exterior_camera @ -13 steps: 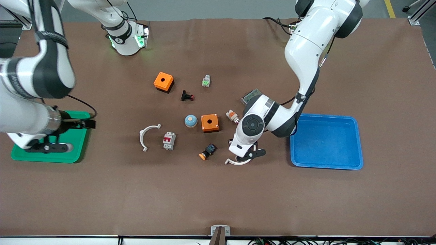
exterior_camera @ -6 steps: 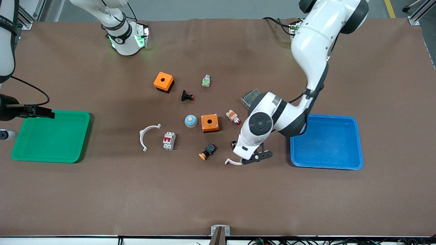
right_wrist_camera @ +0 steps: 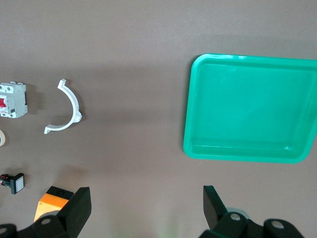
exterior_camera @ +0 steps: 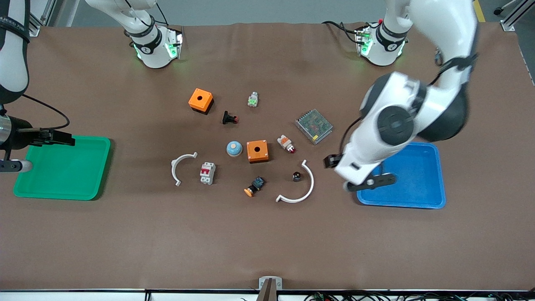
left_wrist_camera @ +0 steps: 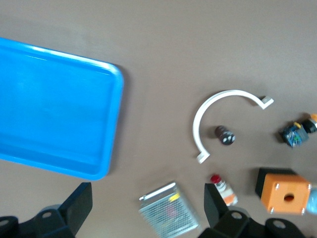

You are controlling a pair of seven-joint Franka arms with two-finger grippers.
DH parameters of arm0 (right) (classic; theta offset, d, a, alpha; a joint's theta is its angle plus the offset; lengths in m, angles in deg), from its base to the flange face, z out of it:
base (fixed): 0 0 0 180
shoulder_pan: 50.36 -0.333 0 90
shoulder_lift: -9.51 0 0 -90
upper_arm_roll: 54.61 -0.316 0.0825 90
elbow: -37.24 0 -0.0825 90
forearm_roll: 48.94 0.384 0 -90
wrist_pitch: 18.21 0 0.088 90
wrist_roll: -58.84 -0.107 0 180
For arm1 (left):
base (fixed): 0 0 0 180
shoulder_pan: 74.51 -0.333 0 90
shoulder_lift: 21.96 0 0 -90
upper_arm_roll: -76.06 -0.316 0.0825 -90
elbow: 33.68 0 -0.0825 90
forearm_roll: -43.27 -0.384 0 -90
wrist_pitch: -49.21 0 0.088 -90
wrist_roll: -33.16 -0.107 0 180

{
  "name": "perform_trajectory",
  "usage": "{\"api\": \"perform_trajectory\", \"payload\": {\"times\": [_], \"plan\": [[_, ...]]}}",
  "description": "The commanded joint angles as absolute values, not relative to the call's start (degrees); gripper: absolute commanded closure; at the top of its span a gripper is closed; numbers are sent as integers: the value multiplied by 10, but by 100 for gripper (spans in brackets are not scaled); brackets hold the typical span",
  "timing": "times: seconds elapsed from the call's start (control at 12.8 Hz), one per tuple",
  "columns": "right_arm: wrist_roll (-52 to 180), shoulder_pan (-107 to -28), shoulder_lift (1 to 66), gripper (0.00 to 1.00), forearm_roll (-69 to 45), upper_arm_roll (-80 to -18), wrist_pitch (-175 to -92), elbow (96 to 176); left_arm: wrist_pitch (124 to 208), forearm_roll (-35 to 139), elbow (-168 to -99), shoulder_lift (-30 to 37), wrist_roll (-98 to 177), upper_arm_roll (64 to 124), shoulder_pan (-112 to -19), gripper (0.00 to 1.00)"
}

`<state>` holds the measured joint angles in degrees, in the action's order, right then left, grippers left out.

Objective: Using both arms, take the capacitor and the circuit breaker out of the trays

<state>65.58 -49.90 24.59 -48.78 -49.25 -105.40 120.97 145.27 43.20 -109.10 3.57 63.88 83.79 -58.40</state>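
Since both trays are sitting bare, this is looking pretty much finished to me. The green tray (exterior_camera: 62,167), at the right arm's end of the surface (exterior_camera: 267,242), is holding nothing, and same for the blue tray (exterior_camera: 411,175) at the left arm's end.

The circuit breaker (exterior_camera: 207,172) is lying out on the surface near the middle, just beside a small white curved clip (exterior_camera: 180,166), well apart from the green tray. Its long axis is running roughly from the robots' edge toward the camera's edge, tilted only slightly, with the red levers facing up.

The capacitor (exterior_camera: 297,176) is sitting inside the curve of the bigger white arc piece (exterior_camera: 301,189), not touching it as far as I can tell, between the orange box (exterior_camera: 257,151) and the blue tray. In the left wrist view it seems to be standing upright with the shiny end facing up.

The left pincer (exterior_camera: 363,179) is hanging over the blue tray's edge nearest the middle, fingers apart, carrying nothing. The right pincer (exterior_camera: 14,154) is waiting over the green tray's outer edge, fingers spread too, empty.

I'm guessing all that's left is parking the arms.
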Motion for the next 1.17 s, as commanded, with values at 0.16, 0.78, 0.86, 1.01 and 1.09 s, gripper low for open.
{"api": "perform_trajectory", "payload": {"times": [0.16, 0.78, 0.86, 1.01, 1.09], "plan": [[657, -506, 229, 0, -489, -493, -1047, 1219, 1456, 471, -1252, -139, 516, 843, -692, 1], [654, -505, 230, 0, -487, -494, -1011, 1163, 1393, 470, -1246, -211, 379, 840, -803, 0], [654, -505, 230, 0, -488, -494, -993, 1155, 1390, 465, -1245, -213, 380, 840, -802, 0], [652, -506, 230, 0, -488, -493, -953, 1129, 1390, 463, -1244, -212, 381, 841, -800, 0], [652, -505, 229, 0, -487, -494, -948, 1129, 1390, 462, -1238, -208, 381, 841, -800, 0]]}}
